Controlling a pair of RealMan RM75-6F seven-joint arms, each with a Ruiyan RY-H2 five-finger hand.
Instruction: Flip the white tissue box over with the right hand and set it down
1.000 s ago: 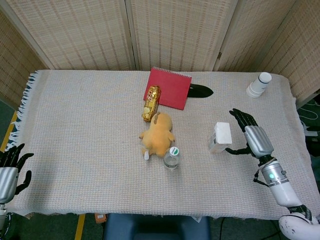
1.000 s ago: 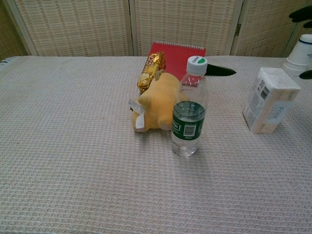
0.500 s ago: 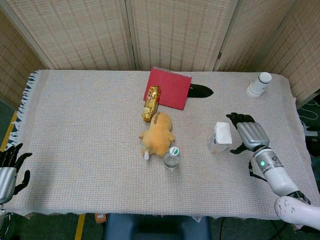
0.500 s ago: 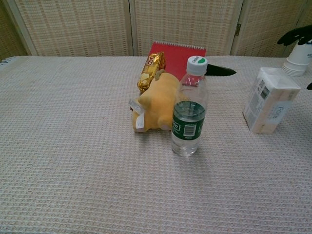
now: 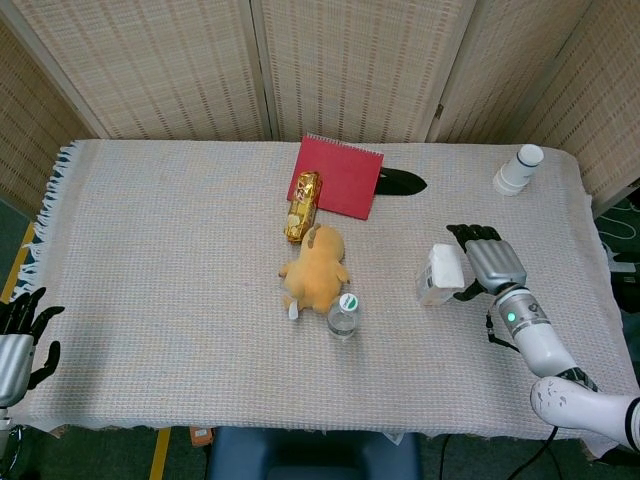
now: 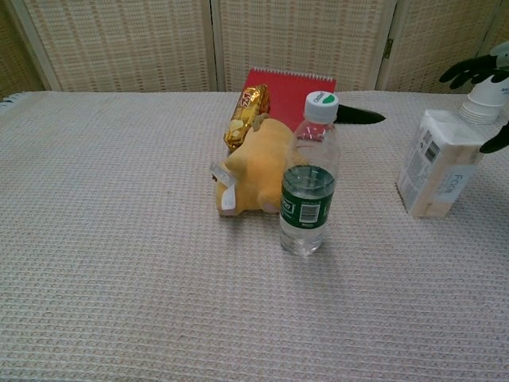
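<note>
Right hand (image 5: 492, 262) — dark fingers (image 6: 468, 70) spread and reaching over the top right edge of the white tissue box (image 5: 441, 273), thumb low against its right side (actual contact not resolvable; no closed hold visible). The box stands upright on the woven cloth (image 5: 160, 250), right of centre, printed face toward the chest camera.

Left of the box: clear water bottle (image 6: 308, 176), green label, white cap, upright. Just behind the bottle, a yellow plush toy (image 5: 314, 268) on its side. Gold-wrapped snack (image 5: 302, 206) lies beyond the plush, its far end overlapping a red notebook (image 5: 340, 174). A black object (image 5: 401, 182) sits beside the notebook's right edge. White paper cups (image 5: 518, 169) stacked near the far right corner.

Left hand (image 5: 18, 335) — at the near left table edge, fingers apart, holding nothing.
</note>
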